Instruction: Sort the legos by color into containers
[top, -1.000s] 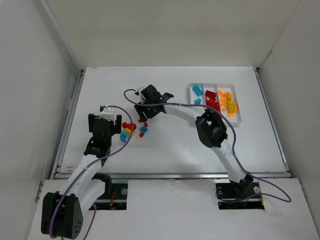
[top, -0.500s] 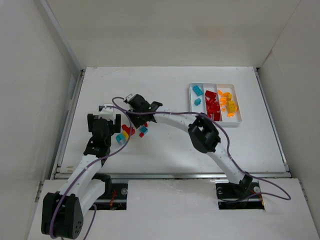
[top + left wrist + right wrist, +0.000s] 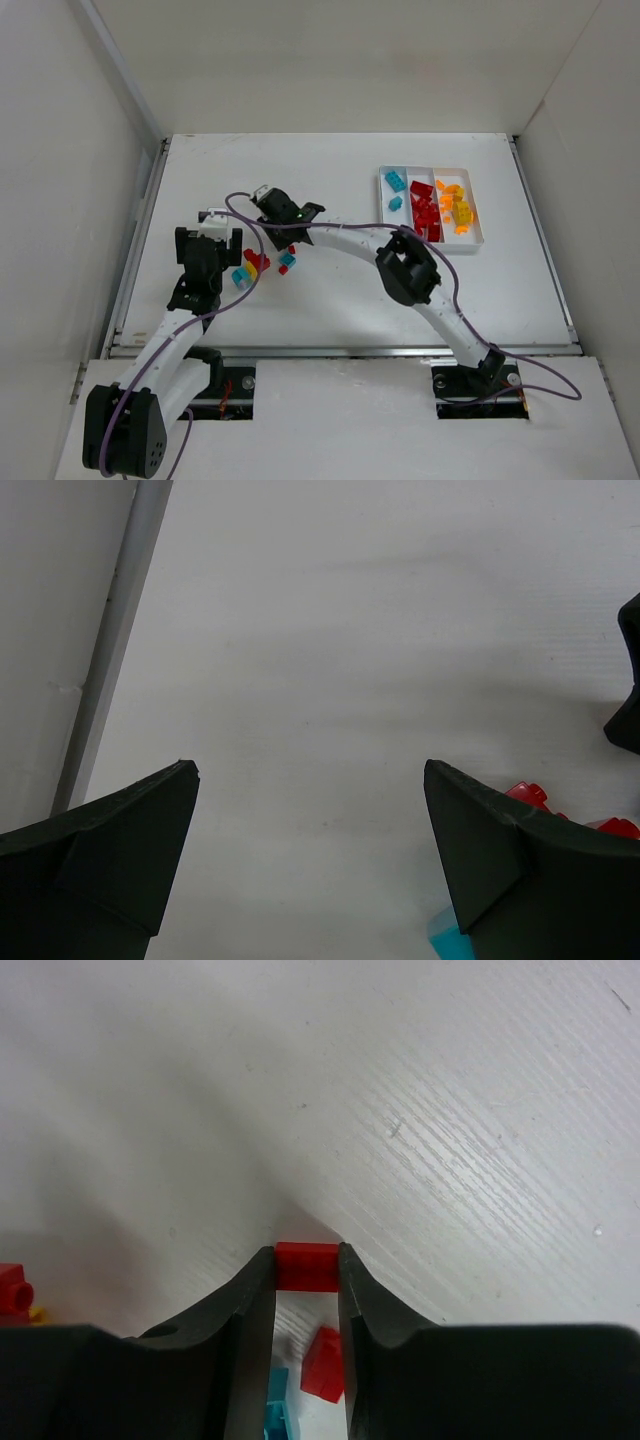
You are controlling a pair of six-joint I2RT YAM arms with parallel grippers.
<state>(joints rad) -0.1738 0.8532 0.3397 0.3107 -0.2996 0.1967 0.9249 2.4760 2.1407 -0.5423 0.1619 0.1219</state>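
Right gripper [image 3: 307,1257]: jaws drawn in to a narrow gap and clamped on one red brick [image 3: 307,1268], which is held at the very tips and spans the full gap between them. The brick sits at or just above the table [image 3: 500,290]; whether it has left the surface cannot be told. Just behind the tips, between the fingers, lie a second red piece [image 3: 322,1365] and a teal piece [image 3: 277,1400], both loose and neither gripped. Left gripper [image 3: 310,850]: spread wide with nothing between its fingers, standing over bare table just beside the remaining pile [image 3: 255,265] of red, yellow and teal legos at left of centre. The tray [image 3: 478,238] sits well apart at the far right. Its left compartment holds teal pieces [image 3: 396,182], the middle holds red [image 3: 425,205] and the right holds orange-yellow [image 3: 458,207]. Judgement: the step in hand is carrying this red brick to the middle compartment. The hold is shallow, so the lift should go straight up, clear of the two loose pieces, without twisting the wrist. The release should come low and well inside the middle walls, since the compartments are narrow and a bounce could put the brick among the wrong colour. The surface is white with a fine ribbed grain and carries a few scuffs. White panels enclose the table on three sides, and a metal rail [image 3: 140,240] runs along its left edge.
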